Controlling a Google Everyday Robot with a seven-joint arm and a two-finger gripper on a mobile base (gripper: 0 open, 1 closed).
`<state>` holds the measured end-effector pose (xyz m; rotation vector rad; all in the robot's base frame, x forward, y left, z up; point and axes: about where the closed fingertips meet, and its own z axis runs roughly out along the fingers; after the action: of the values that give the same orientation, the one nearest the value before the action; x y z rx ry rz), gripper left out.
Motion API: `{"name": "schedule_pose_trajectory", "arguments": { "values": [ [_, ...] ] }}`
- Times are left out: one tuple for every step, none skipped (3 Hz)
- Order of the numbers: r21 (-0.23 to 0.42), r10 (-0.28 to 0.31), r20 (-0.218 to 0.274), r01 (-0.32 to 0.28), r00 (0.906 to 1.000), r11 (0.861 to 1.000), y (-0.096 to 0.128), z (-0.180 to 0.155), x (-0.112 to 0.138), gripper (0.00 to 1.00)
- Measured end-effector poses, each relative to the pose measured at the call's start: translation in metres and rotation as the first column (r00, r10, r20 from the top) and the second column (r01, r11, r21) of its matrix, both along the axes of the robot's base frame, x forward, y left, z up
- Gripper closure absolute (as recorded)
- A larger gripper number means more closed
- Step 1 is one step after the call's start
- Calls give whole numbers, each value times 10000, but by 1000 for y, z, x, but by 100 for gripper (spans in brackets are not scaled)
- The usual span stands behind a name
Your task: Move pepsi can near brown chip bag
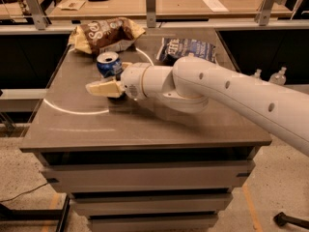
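- The gripper point(103, 81) is sitting low over the left half of the table point(145, 124). It is reaching leftward at the end of the white arm point(217, 86), which is coming in from the right.
- The fingers point(106, 88) are closing on the pepsi can point(108, 64). The near finger is lying across the can's lower front, and a cream sliver of the far finger is showing just behind the can's right edge.
- The pepsi can is standing upright between the fingers with its silver top showing. Holding it by the sides will probably keep it from tipping while it is carried.
- Whether the can's base is resting on the table or hanging just above it cannot be told, because the near finger is hiding it.
- The brown chip bag point(104, 34) is lying crumpled beyond the far finger, near the table's back-left corner. It is close to the can but not touching it.
- The dark blue bag point(186, 48) is lying back toward the wrist side of the fingers, behind the arm and out of the can's path.
- The gap to the brown bag is looking small, so the task is likely nearing its end. What is likely remaining is gripping the can, setting it down beside the bag and letting go without nudging the bag.
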<state>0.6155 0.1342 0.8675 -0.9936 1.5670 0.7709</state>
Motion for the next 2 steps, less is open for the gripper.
{"name": "schedule_pose_trajectory", "arguments": {
  "values": [
    [2,102,-29,-102,9999,9999,1,0,-2,88],
    [3,140,-22,-140,9999,9999,2,0,-3,100]
  ]
}}
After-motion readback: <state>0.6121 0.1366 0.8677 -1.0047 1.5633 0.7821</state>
